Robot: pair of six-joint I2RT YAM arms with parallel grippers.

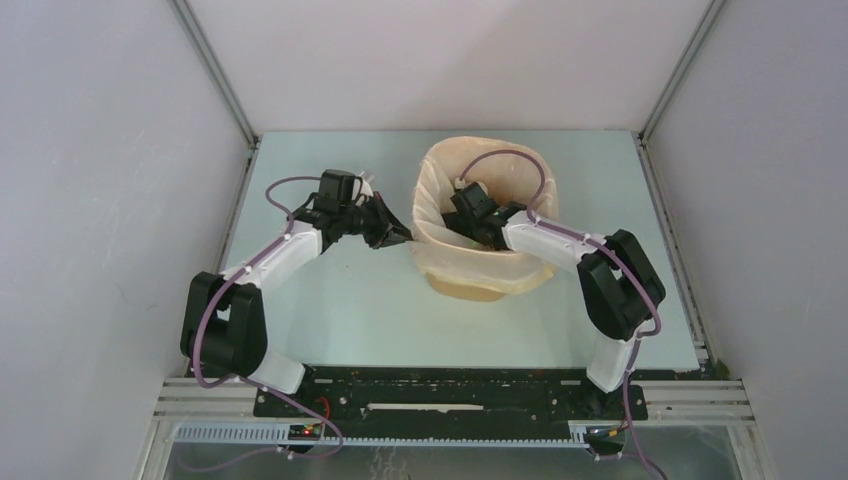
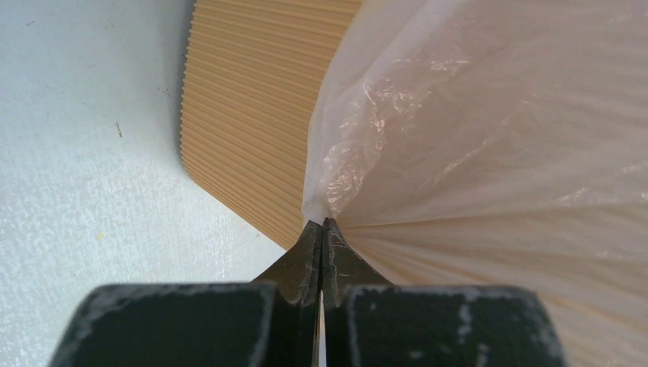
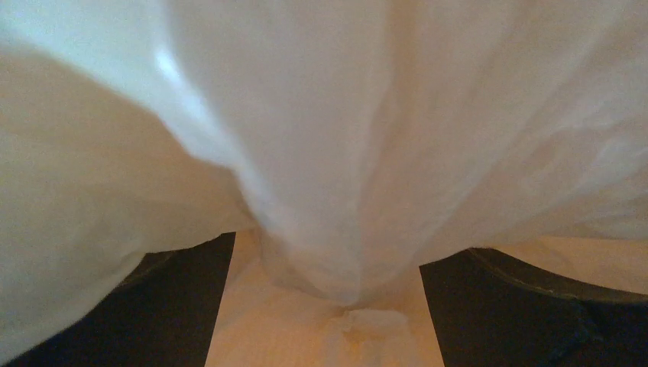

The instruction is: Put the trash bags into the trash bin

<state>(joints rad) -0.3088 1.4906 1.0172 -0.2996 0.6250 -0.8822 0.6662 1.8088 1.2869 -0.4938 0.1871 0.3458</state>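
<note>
The orange-yellow trash bin (image 1: 472, 290) stands upright at the middle back of the table. The translucent cream trash bag (image 1: 437, 178) lines it and is folded over its rim. My left gripper (image 1: 402, 238) is at the bin's left side, outside it, shut on a pinch of the bag's overhanging film. In the left wrist view the jaws (image 2: 322, 225) meet on the film (image 2: 489, 138) beside the bin's ribbed wall (image 2: 244, 115). My right gripper (image 1: 468, 208) reaches down inside the bin. In the right wrist view its fingers (image 3: 176, 306) stand wide apart with bunched film (image 3: 328, 153) hanging between them.
The pale green table (image 1: 340, 310) is bounded by white walls with metal corner posts (image 1: 215, 70). A black rail (image 1: 450, 395) carrying the arm bases runs along the near edge. The bin stands just right of centre, close to both arms.
</note>
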